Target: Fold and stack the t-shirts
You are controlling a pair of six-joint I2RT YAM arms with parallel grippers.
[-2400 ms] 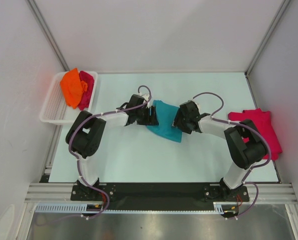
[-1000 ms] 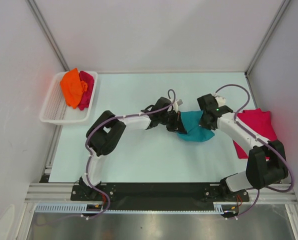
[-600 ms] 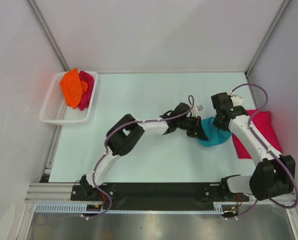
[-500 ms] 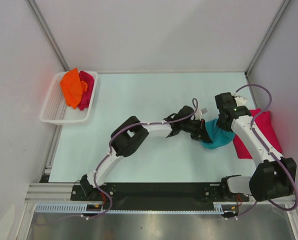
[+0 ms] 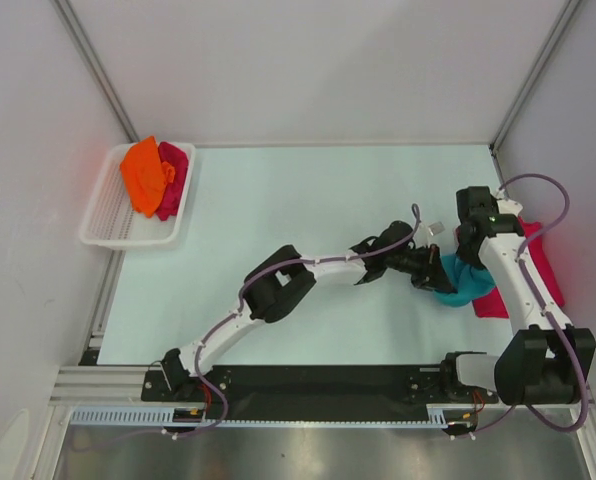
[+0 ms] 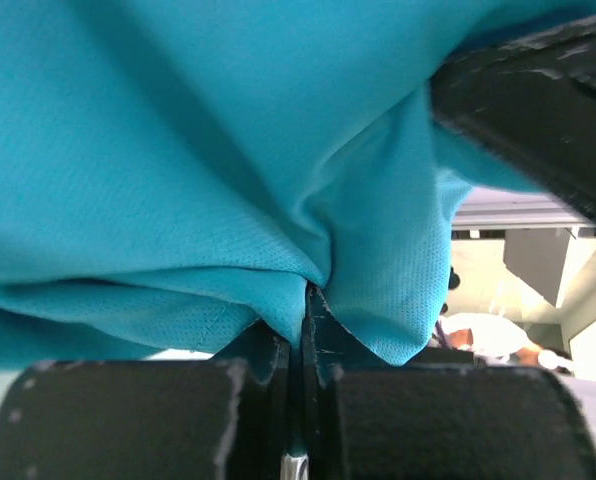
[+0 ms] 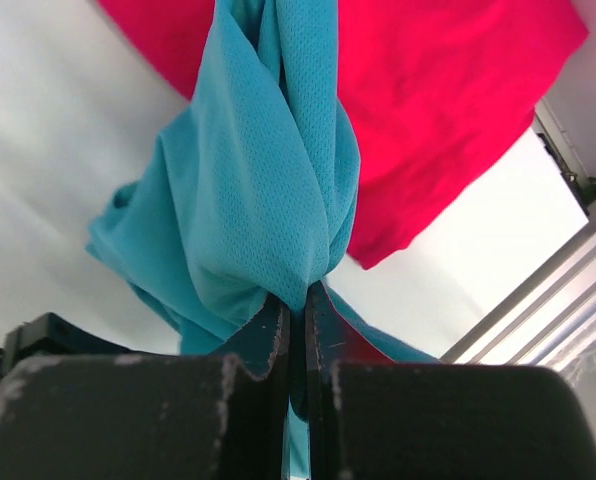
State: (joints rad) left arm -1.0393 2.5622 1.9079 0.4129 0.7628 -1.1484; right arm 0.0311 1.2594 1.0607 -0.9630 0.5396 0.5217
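Teal t-shirt (image 5: 455, 289) clenched in left hand (image 6: 300, 312) and right hand (image 7: 298, 300), over crimson t-shirt (image 7: 448, 120) at table's (image 5: 308, 190) right edge.

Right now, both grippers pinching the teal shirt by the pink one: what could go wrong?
The teal shirt hangs bunched between the left gripper and right gripper, so it may land crumpled, not folded.
Its loose lower edge could drag over the pink shirt and spoil that fold.
The left arm looks stretched far; reach may run out.
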